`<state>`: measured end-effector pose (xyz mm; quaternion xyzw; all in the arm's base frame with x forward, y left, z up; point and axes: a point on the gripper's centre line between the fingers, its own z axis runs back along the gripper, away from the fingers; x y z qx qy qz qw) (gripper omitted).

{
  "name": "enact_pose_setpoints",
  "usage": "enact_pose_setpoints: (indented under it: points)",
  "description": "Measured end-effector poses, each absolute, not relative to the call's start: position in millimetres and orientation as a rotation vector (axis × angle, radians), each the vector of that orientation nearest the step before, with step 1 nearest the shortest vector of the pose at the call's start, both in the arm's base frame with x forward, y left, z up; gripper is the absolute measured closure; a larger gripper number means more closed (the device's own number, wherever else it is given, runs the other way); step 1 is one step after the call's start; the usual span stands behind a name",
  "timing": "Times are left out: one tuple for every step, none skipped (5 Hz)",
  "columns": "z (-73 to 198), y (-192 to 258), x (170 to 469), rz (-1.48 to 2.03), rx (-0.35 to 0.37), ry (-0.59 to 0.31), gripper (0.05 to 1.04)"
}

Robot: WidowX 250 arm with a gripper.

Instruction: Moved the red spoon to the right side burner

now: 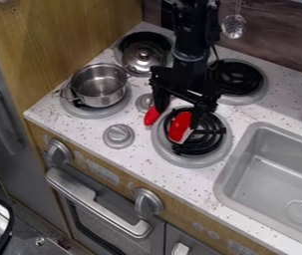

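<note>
The black gripper (178,118) hangs over the front right burner (192,136), its two fingers spread apart. A red piece (180,126), apparently of the red spoon, is between the fingers over the burner's coil, close to the right finger, with a pale edge at its lower end. A second red piece (152,115) shows beside the left fingertip, at the burner's upper left edge. Whether the two red pieces are joined, and whether the fingers touch them, I cannot tell.
A steel pot (100,85) sits on the front left burner, and a steel lid or pan (143,57) on the back left one. The back right burner (236,78) is behind the gripper. A sink (279,174) lies to the right; a grey knob (118,136) stands at the left.
</note>
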<state>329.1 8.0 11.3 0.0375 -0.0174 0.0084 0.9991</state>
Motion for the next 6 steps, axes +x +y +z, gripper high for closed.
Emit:
enact_pose_setpoints:
  points:
    - [-1.9, 7.9, 323.2, 0.016, 0.075, 0.008, 0.085]
    - [-1.1, 18.4, 326.7, 0.042, 0.062, 0.006, 0.085]
    - [-3.8, 54.0, 338.4, 0.120, 0.050, -0.002, 0.085]
    - [-12.9, 80.0, 347.6, 0.168, 0.052, 0.016, 0.085]
    - [-32.1, 95.5, 352.1, 0.197, 0.043, 0.064, 0.085]
    - [-54.2, 91.9, 354.4, 0.215, -0.012, 0.121, 0.085]
